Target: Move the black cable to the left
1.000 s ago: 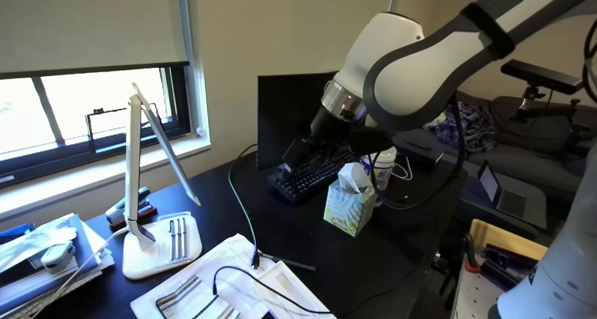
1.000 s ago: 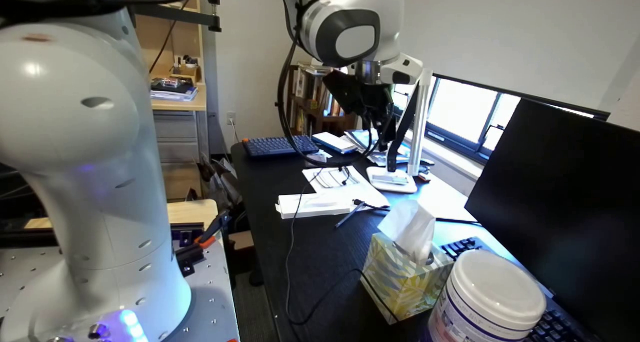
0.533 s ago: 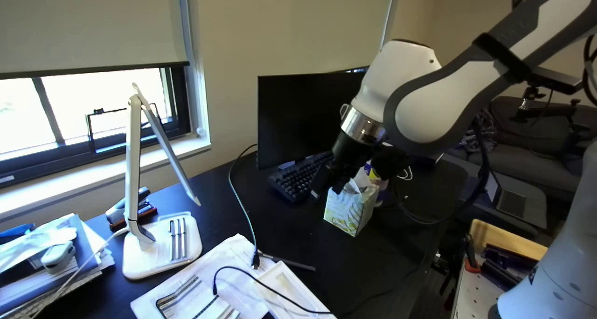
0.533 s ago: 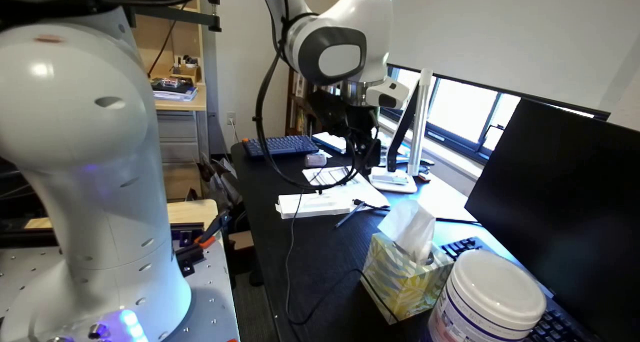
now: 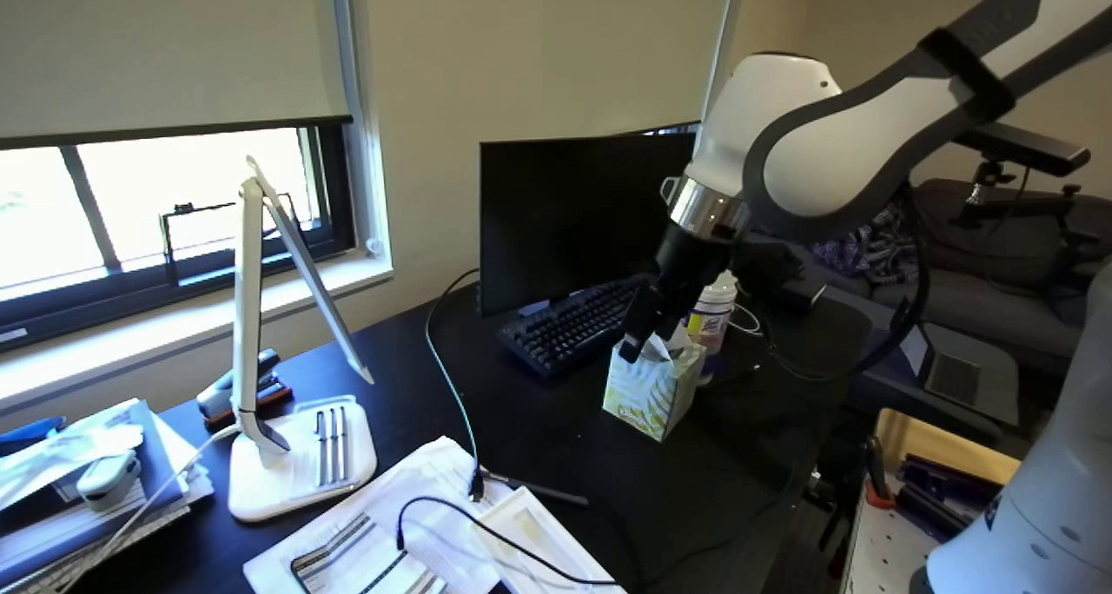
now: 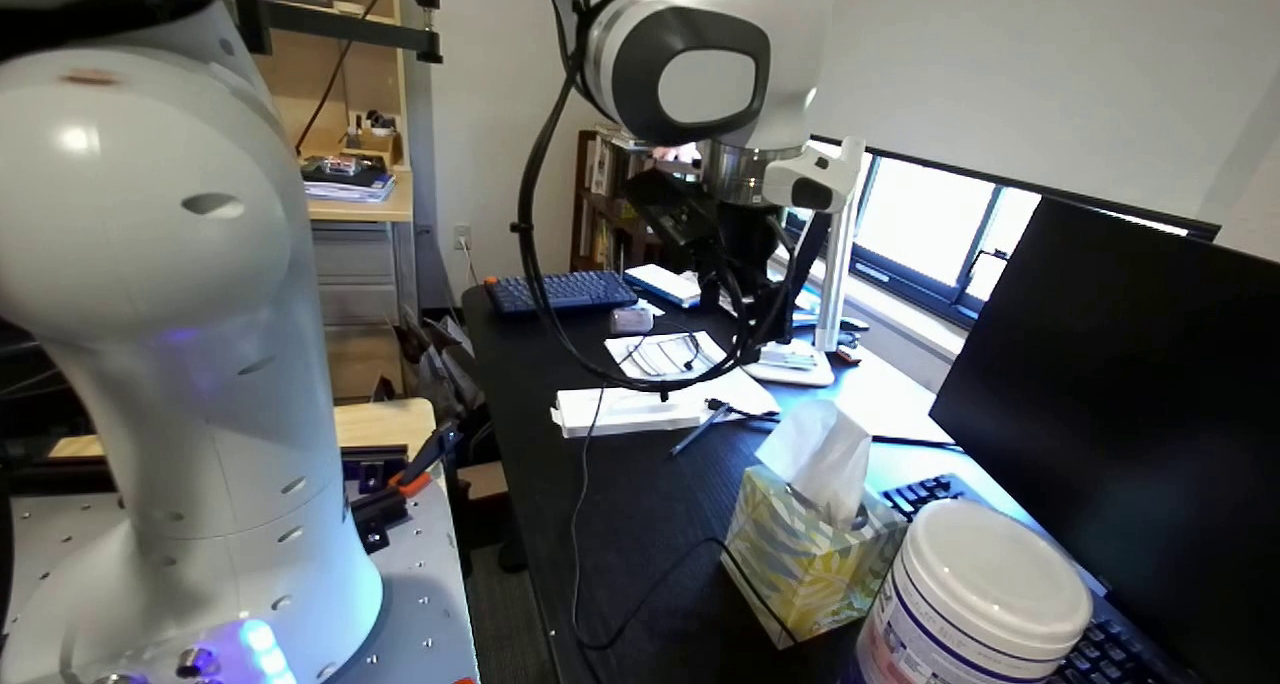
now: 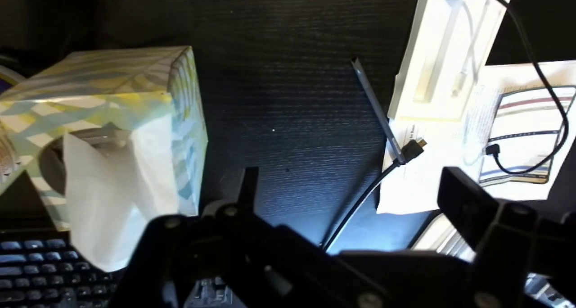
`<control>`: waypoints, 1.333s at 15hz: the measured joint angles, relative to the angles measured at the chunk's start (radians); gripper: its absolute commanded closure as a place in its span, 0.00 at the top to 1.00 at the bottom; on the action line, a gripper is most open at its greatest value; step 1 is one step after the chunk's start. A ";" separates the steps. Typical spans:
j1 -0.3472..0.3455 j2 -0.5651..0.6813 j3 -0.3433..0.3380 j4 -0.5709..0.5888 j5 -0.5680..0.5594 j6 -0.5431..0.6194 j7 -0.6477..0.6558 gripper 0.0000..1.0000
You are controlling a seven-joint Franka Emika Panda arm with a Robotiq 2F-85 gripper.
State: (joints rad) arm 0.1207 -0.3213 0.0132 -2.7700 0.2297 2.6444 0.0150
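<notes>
Claw (image 7: 350, 182) of mine, jaws apart, above a wood-grained black desk (image 7: 288, 92). Black cable (image 7: 535, 64), clear of my jaws, curves over printed sheets (image 7: 517, 119). Label (image 5: 708, 329) on the canister (image 6: 975, 594), too blurred for me to read. Farther: computer monitor (image 5: 573, 221), window (image 5: 135, 203) beneath its roller blind (image 5: 174, 56), grey sofa (image 5: 964, 307).

- smooth white arm (image 5: 825, 164) with dark gray patches (image 6: 636, 79)
- shiny silver ring (image 5: 706, 207) near the end
- black gripper (image 7: 349, 175) with little round screws (image 7: 369, 300)
- loopy black cords (image 6: 527, 199)
- blue lights (image 6: 262, 644) glowing down low
</notes>
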 measured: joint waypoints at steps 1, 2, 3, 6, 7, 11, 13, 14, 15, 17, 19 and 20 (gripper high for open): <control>-0.014 -0.017 -0.015 0.000 -0.013 -0.031 -0.004 1.00; -0.033 -0.033 -0.031 -0.001 -0.032 -0.070 -0.011 1.00; -0.048 -0.047 -0.046 -0.002 -0.046 -0.102 -0.027 1.00; -0.054 -0.075 -0.083 0.003 -0.044 -0.107 -0.052 1.00; -0.054 -0.079 -0.084 0.003 -0.044 -0.107 -0.052 1.00; -0.053 -0.080 -0.083 0.003 -0.044 -0.108 -0.052 1.00; -0.054 -0.079 -0.086 -0.005 -0.044 -0.125 -0.052 1.00; -0.055 -0.078 -0.090 -0.009 -0.046 -0.135 -0.052 1.00; -0.058 -0.075 -0.097 -0.010 -0.046 -0.150 -0.055 1.00; -0.075 -0.065 -0.113 -0.010 -0.050 -0.157 -0.073 1.00; -0.104 -0.057 -0.126 -0.010 -0.079 -0.159 -0.089 1.00; -0.121 -0.053 -0.133 -0.010 -0.100 -0.168 -0.095 1.00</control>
State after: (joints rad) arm -0.0001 -0.3739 -0.1201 -2.7802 0.1302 2.4766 -0.0802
